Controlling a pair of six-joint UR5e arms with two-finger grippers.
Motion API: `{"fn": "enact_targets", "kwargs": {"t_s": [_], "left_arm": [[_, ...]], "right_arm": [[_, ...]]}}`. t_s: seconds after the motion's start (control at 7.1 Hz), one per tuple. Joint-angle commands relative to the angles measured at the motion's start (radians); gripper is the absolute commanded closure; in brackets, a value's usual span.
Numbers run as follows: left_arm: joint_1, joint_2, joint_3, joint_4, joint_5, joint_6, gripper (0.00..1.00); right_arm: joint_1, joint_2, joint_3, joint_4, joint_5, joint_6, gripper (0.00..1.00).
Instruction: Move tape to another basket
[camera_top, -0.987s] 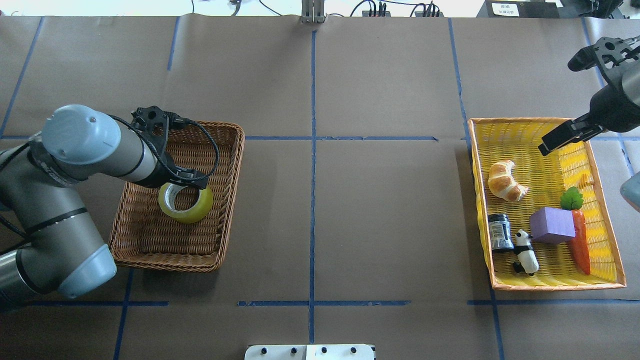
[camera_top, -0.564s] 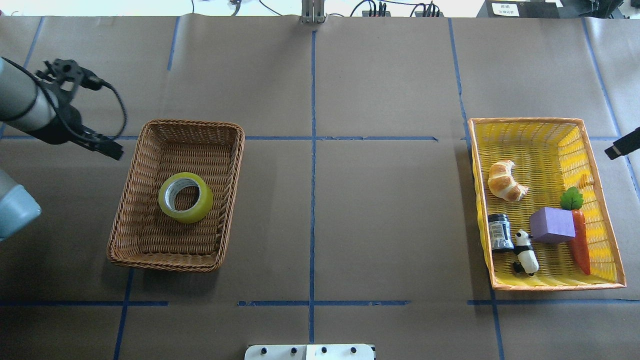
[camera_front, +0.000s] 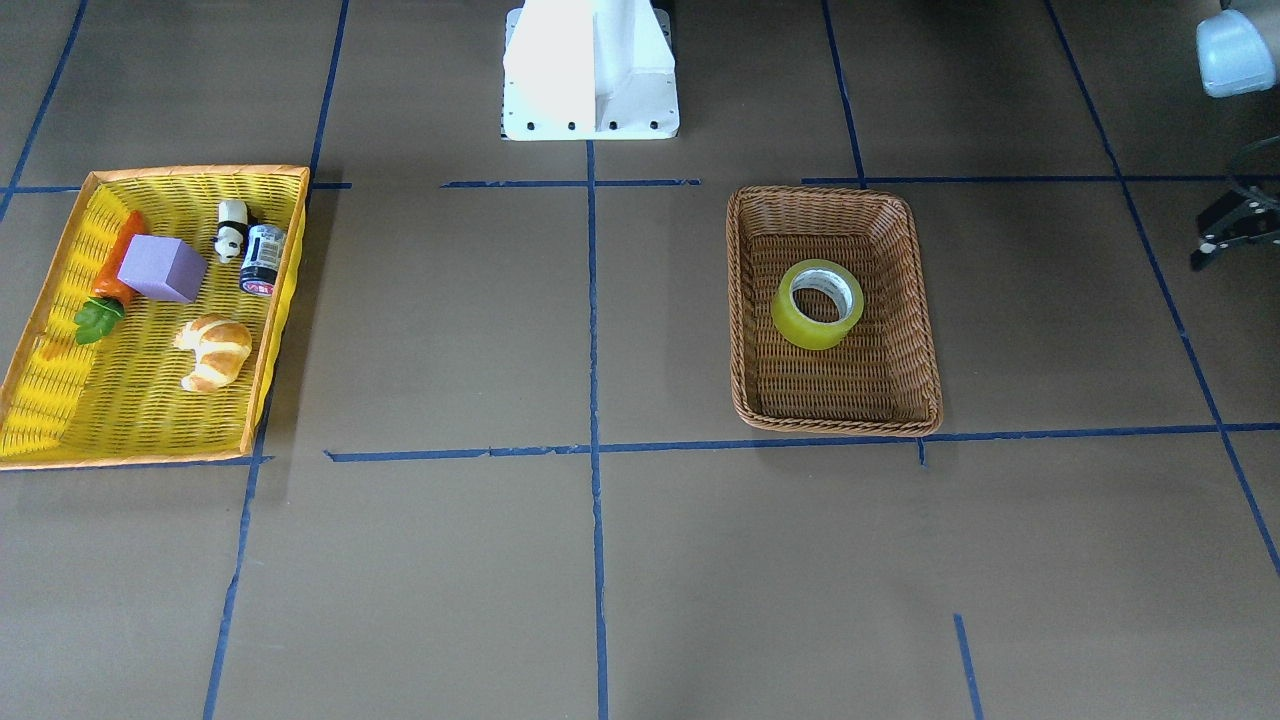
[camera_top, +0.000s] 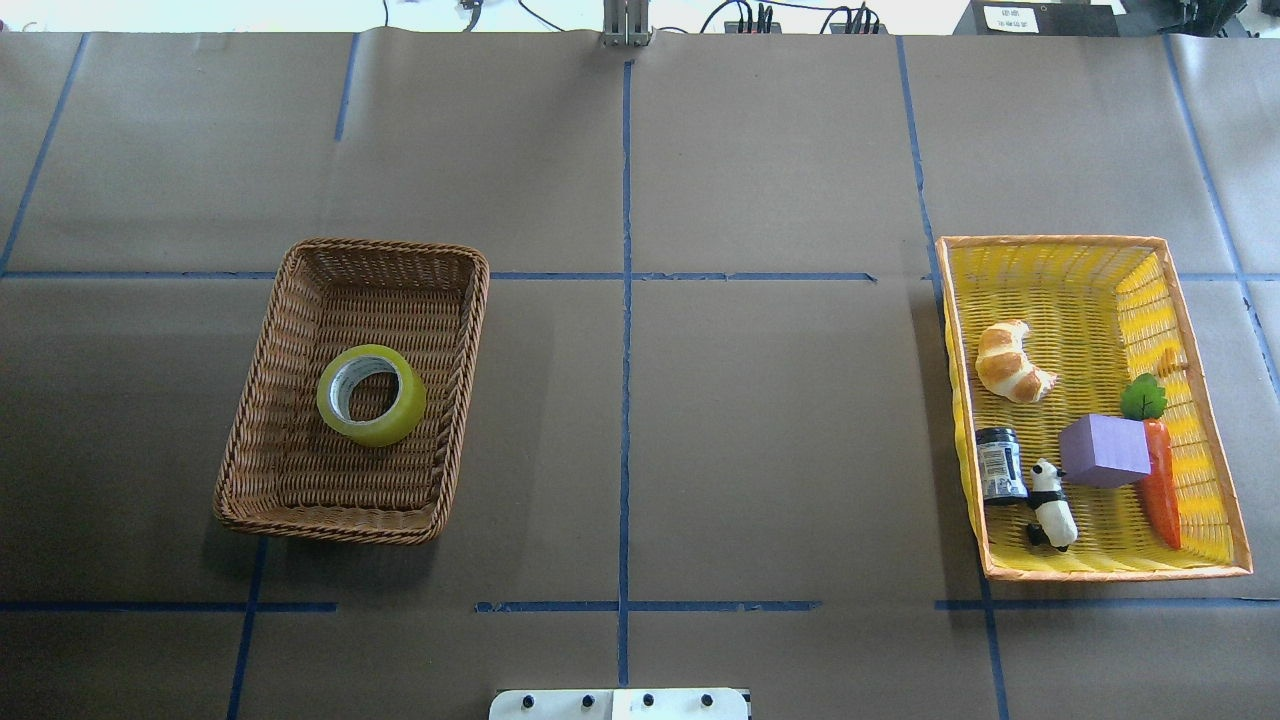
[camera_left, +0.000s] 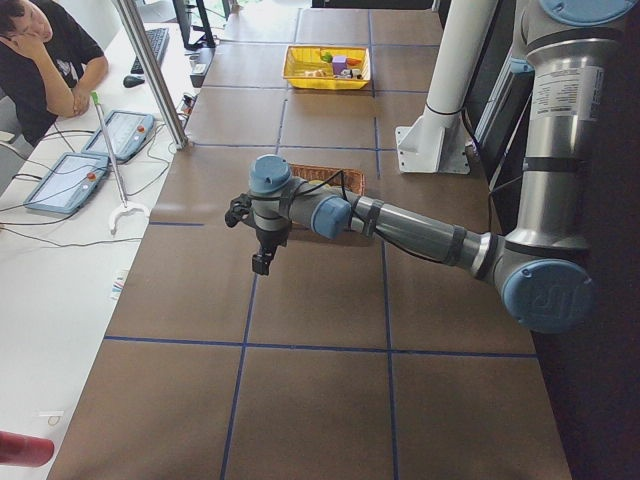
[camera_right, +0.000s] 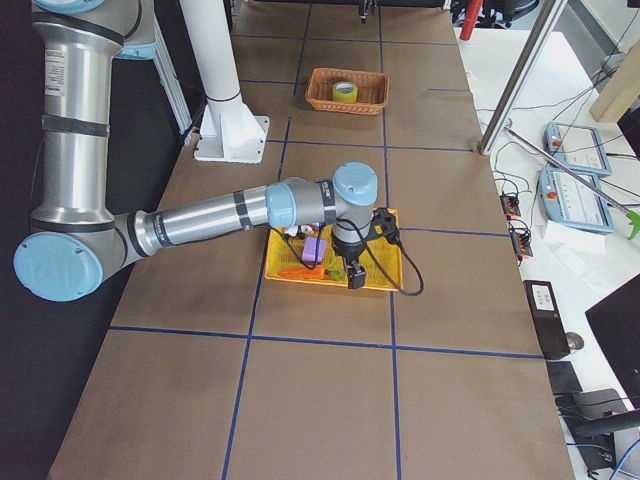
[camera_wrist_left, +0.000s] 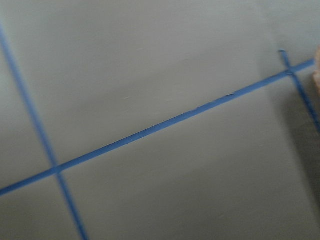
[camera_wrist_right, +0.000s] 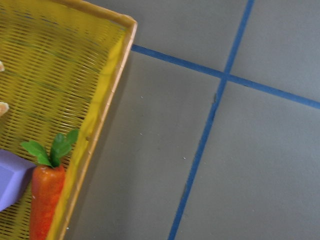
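The tape (camera_top: 371, 394), a yellow-green roll with a pale core, lies flat in the brown wicker basket (camera_top: 300, 520) at the table's left. It also shows in the front-facing view (camera_front: 817, 304) and the right side view (camera_right: 345, 90). Neither arm is in the overhead view. My left gripper (camera_left: 260, 263) hangs over bare table beyond the wicker basket; only part of it (camera_front: 1215, 245) shows at the front-facing view's edge, so I cannot tell if it is open. My right gripper (camera_right: 355, 280) hangs by the yellow basket's outer edge; I cannot tell its state.
The yellow mesh basket (camera_top: 1050, 240) at the right holds a croissant (camera_top: 1012, 362), a purple block (camera_top: 1103, 450), a carrot (camera_top: 1162, 490), a small can (camera_top: 1000, 463) and a panda figure (camera_top: 1052, 505). The white robot base (camera_front: 590, 70) stands between the baskets. Blue tape lines cross the brown paper.
My left arm has drawn back from over the tape and left the overhead view on the left. My right arm has left it on the right. The tape stays in the wicker basket.
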Motion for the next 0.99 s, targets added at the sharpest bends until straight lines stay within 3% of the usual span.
{"fn": "enact_targets", "kwargs": {"t_s": [0.0, 0.14, 0.56, 0.85], "left_arm": [[-0.087, 0.017, 0.025, 0.158, -0.013, 0.101, 0.0], [-0.148, 0.021, 0.089, 0.18, -0.014, 0.237, 0.0], [-0.174, 0.144, 0.085, 0.172, -0.011, 0.263, 0.0], [-0.182, 0.152, 0.086, 0.171, -0.005, 0.261, 0.0]], "right_arm": [[0.069, -0.034, -0.055, -0.004, 0.03, -0.013, 0.0], [0.073, -0.048, -0.054, -0.003, 0.032, -0.013, 0.0], [0.073, -0.051, -0.052, 0.002, 0.032, -0.001, 0.0], [0.073, -0.048, -0.051, 0.003, 0.032, 0.001, 0.0]]}}
